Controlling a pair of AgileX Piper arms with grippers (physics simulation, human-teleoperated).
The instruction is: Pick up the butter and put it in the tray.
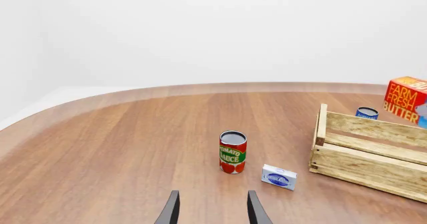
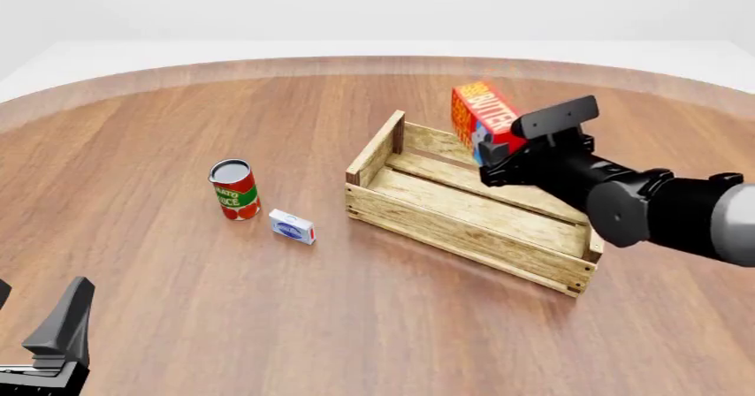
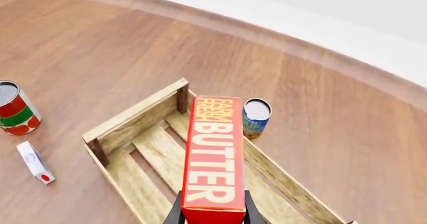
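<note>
My right claw (image 3: pixel 212 215) is clamped on the butter (image 3: pixel 213 156), held aloft at the frame's upper right over the tray's (image 2: pixel 454 228) far rim. Its long axis points away from the claw, so lowering suits. My left claw (image 1: pixel 212 211) hangs open and empty.

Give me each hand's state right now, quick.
Left hand: open, holding nothing, low over the table.
Right hand: shut on the butter, held over the tray.

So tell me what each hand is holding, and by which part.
The right hand grips the butter by its near end, one finger on each long side, above the tray. The left hand is open, holding nothing.
</note>
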